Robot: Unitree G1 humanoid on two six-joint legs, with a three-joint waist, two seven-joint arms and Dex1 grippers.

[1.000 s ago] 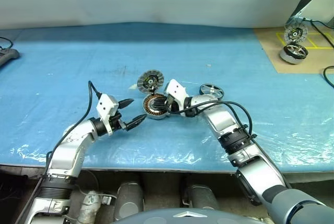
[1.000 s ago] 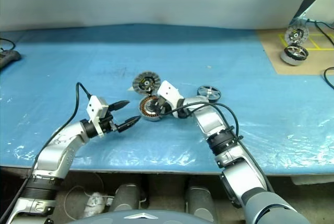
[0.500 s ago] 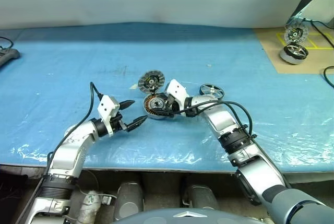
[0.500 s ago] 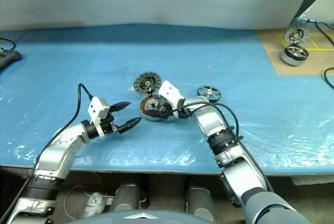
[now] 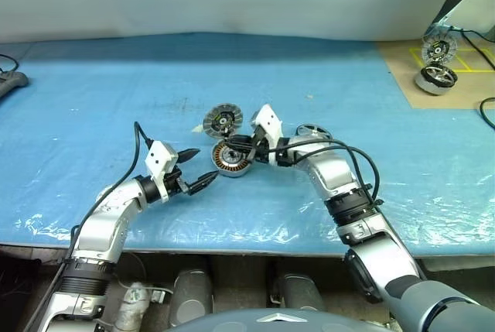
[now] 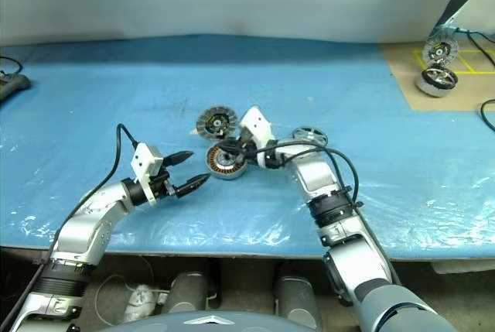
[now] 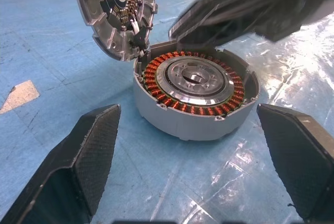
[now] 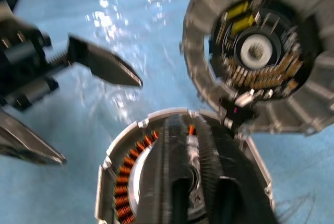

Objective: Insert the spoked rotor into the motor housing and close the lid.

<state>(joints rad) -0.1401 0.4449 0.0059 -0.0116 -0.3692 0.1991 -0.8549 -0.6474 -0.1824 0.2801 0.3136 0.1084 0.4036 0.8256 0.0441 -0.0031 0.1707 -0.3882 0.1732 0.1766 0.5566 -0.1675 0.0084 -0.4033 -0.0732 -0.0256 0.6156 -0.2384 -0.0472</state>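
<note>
**Rotor waits aside as closed gripper hovers over open housing**

The motor housing [image 5: 231, 157] sits on the blue table cover [image 5: 93, 100], its ring of copper windings exposed and its centre filled by a round metal hub. The lid [image 5: 223, 121] stands tilted up at the housing's far edge, apparently joined to it at the rim, ribbed inner face and dark hub turned toward the robot. The spoked rotor [image 5: 315, 132] lies flat on the cover just behind the right forearm, untouched and well short of the housing. The right gripper [image 5: 237, 146] has its two black fingers pressed together, holding nothing, their tips over the housing's open top. The left gripper [image 5: 200, 166] stands spread wide and empty just beside the housing's near side, apart from it. A second motor assembly [image 5: 435, 77] rests on a brown board at the far right.

The risks look plain: closed fingers this near could nudge the lid shut before the rotor goes in, scrape the windings, or shove the unheld housing across the slick plastic.
</note>
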